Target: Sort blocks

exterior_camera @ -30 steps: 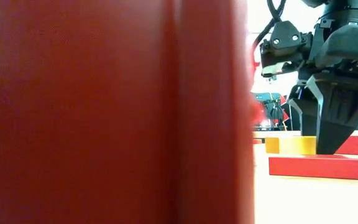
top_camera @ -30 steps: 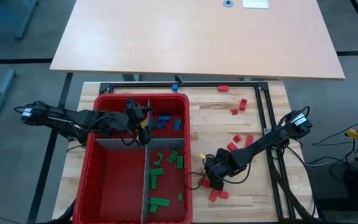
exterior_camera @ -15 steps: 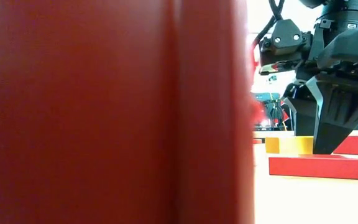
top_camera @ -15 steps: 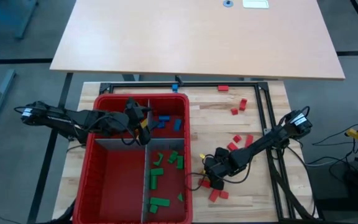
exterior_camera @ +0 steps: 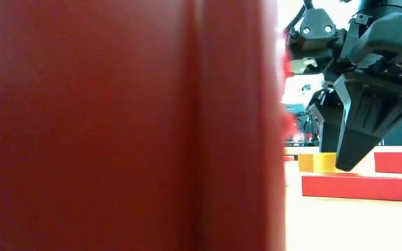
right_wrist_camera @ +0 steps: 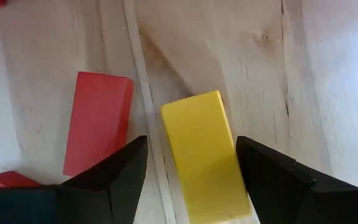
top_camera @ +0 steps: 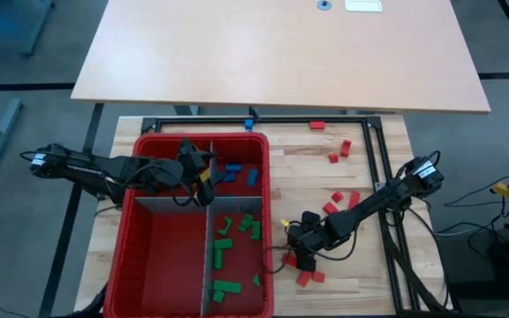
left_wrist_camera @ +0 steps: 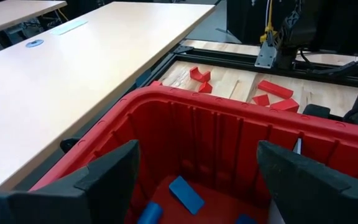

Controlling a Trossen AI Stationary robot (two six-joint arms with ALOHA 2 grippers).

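The right hand hangs low over the pale, grained wooden tabletop, fingers spread to either side of a smooth yellow block lying flat; contact cannot be made out. A red block lies just beside it, outside one finger. More red blocks scatter toward the tabletop's far edge. The left hand, fingers spread, hovers over the red bin, above its blue blocks; green blocks fill a neighbouring compartment.
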